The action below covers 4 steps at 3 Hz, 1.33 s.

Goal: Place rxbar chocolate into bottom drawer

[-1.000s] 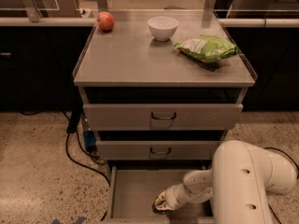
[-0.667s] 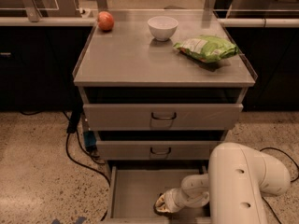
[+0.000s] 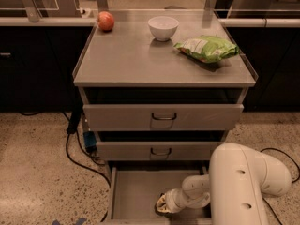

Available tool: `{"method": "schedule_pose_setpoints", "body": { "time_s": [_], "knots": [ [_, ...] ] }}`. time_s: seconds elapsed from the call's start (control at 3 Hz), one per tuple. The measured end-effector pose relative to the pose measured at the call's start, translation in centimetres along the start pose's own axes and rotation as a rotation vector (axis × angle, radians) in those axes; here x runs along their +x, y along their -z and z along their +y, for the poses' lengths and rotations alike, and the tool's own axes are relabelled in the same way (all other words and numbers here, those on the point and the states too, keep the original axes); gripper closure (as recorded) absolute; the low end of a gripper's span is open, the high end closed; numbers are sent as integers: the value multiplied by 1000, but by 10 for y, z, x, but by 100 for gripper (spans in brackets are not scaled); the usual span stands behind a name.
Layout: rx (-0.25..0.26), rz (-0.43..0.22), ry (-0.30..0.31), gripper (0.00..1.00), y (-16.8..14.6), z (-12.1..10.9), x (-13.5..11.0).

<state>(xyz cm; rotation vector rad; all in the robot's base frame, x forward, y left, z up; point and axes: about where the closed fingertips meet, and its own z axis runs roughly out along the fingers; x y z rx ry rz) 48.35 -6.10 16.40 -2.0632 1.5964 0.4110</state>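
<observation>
The robot's gripper (image 3: 163, 204) is being held low inside the open grey metal bottom drawer (image 3: 133, 191). Its grip cannot be told. Release is being favoured near the floor.

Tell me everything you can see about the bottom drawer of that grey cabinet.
The bottom drawer is the lowest of three, grey and metal-looking, a wide shallow tray with a plain floor and low side walls. It is pulled open toward the camera. The gripper on the white arm sits low inside it, near the middle of the floor. Whether it touches the floor cannot be told.
</observation>
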Motion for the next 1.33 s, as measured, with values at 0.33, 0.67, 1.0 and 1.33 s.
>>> {"method": "schedule_pose_setpoints", "body": {
  "time_s": [0.33,0.67,1.0,1.33],
  "knots": [
    [0,0,0,34,0,0,0],
    [0,0,0,11,0,0,0],
    [0,0,0,0,0,0,0],
    [0,0,0,0,0,0,0]
  ]
}}
